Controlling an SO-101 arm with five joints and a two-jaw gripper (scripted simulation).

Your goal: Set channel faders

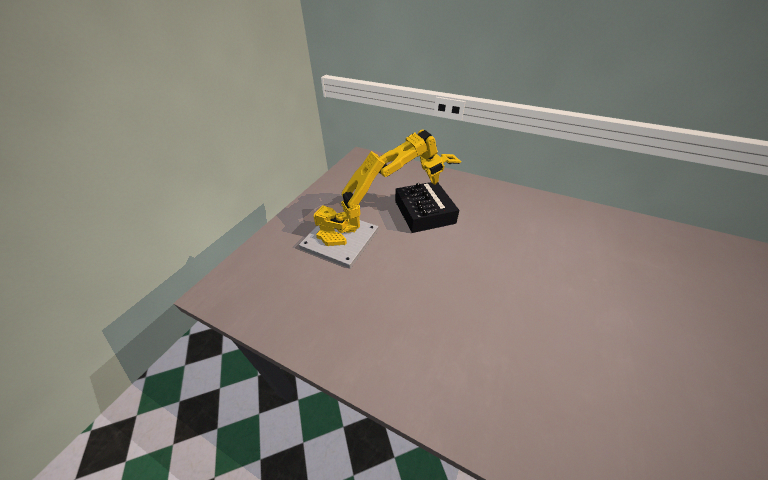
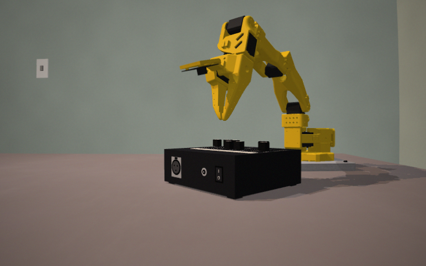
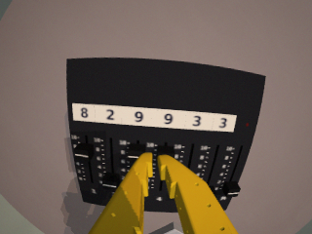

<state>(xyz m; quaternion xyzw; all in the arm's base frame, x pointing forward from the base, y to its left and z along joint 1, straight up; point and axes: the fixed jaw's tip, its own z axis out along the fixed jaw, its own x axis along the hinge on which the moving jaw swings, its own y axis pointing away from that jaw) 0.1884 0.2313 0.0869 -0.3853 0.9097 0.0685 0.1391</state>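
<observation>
The black lighting desk (image 1: 434, 222) (image 2: 267, 172) (image 3: 161, 80) has a white tape (image 1: 434, 196) (image 3: 153, 117) reading 8, 2, 9, 9, 3, 3. In the wrist view, the first fader knob (image 3: 83, 152) is high, the second knob (image 3: 109, 180) low, the third knob (image 3: 136, 151) high. The fourth knob (image 3: 166, 150) is high, partly behind a fingertip. My fingers hide the fifth and most of the sixth. The master knob (image 3: 231, 189) at far right is low. My gripper (image 1: 435, 182) (image 2: 223, 119) (image 3: 156, 157) is shut and empty, above the desk, touching no knob.
The arm's base plate (image 1: 363, 244) (image 2: 329, 167) stands beside the desk on the brown table (image 1: 509, 316) (image 2: 125, 225). A white wall rail (image 1: 532, 118) runs behind the table. The table's front edge drops to a checkered floor.
</observation>
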